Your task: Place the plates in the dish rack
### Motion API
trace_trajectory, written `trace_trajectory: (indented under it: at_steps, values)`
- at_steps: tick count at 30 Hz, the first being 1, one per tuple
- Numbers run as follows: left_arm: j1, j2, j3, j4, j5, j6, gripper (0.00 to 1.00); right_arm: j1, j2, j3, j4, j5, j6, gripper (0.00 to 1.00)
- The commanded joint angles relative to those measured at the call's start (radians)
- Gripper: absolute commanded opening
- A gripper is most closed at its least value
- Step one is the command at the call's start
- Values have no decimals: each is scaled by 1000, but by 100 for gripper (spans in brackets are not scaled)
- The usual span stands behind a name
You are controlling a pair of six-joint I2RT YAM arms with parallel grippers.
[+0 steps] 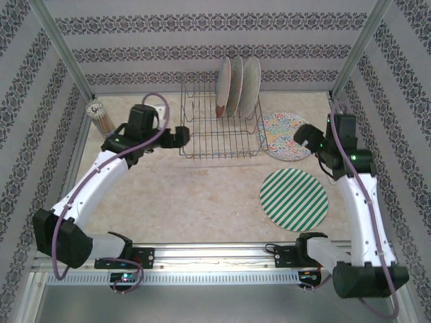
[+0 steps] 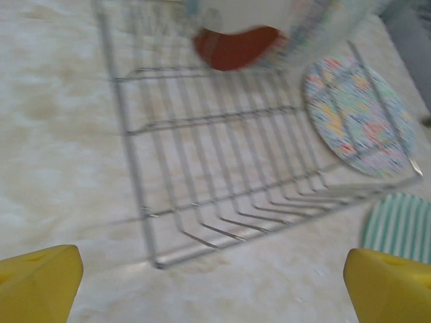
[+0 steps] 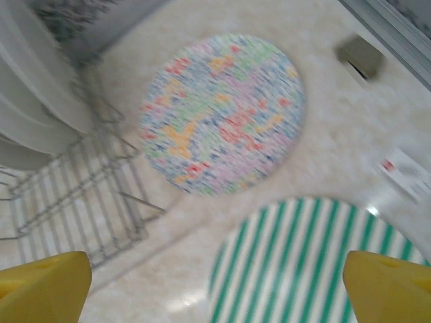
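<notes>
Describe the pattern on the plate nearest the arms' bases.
The plate has green-white stripes; top view shows it best.

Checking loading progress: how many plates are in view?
5. Three plates stand upright at the right end of the dish rack; a floral plate lies flat right of it; a striped plate lies nearer the arms.

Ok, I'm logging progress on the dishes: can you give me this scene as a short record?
rack: holds three plates standing at its right end
flowery plate: flat on table, right of rack
striped plate: flat on table, near right arm
left fingers: open, empty, near rack
right fingers: open, empty, over the flat plates
</notes>
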Motion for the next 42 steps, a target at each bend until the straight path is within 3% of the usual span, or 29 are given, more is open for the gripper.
trace_trajectory:
  at_steps: [1,10,15,19,30,42]
  values:
    - [-131,-44,36,-8,-71,-74,100,-57,-59,-89,-61,-40,43,96]
    - [-384,-19,-79,193,-126,-305,100,-149,-119,-275,-57,-46,157,96]
    - [-551,102,-98,290,-247,-350,100,-161,-170,-373,-28,97,247,94]
    - [-626,224,-89,384,-272,-395,100,-175,-157,-440,50,97,244,93]
    - [-669,512,40,459,-230,-418,100,-222,-79,-522,170,47,223,93]
    - [-670,630,126,440,-185,-356,100,-232,22,-604,302,-70,213,93]
